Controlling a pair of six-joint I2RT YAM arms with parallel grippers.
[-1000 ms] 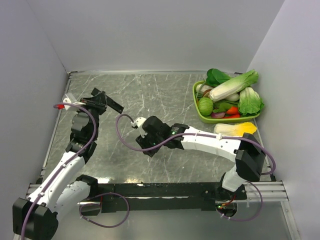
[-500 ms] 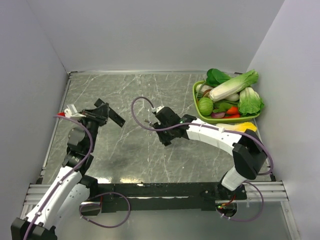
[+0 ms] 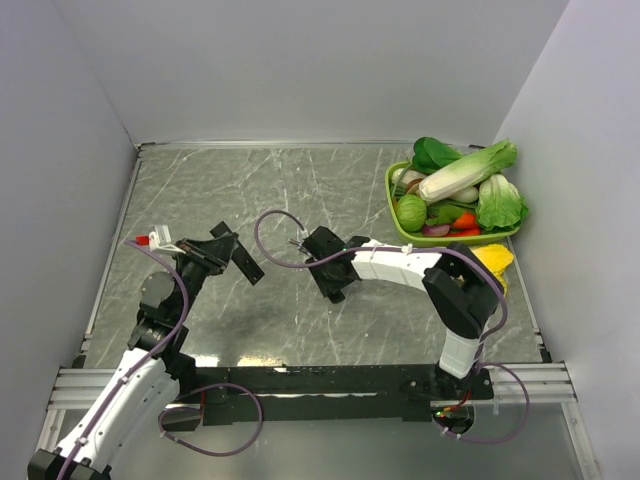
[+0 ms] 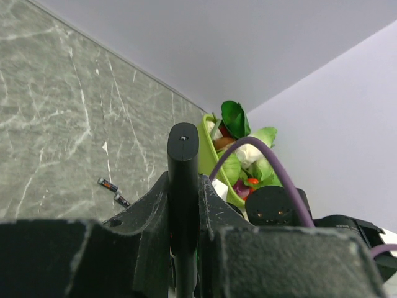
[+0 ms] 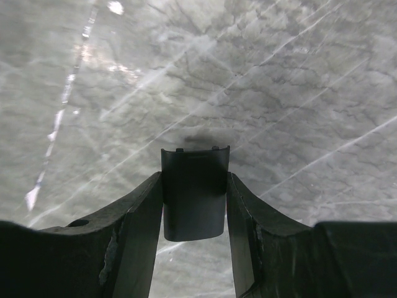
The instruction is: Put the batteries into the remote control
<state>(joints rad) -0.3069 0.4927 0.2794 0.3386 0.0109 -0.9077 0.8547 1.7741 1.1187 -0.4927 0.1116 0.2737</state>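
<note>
Left hand (image 4: 184,187) clamps remote (image 4: 183,155), right hand (image 5: 194,178) clamps cover (image 5: 193,208); we've likely no free hand for batteries (image 4: 108,184) at remote's 3 o'clock.

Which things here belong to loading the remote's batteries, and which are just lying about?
Belong to the job: remote control, batteries, black cover piece.
Lying about: green basket, vegetables in it, yellow item beside it.

left end effector (image 3: 220,250): bench (image 3: 300,180) left, remote control (image 3: 244,263) between fingers | right end effector (image 5: 194,180): bench centre, cover piece (image 5: 193,202) between fingers | batteries (image 4: 107,184): on bench, just beside each other | basket (image 3: 391,205): far right, vegetables (image 3: 465,172) in it
</note>
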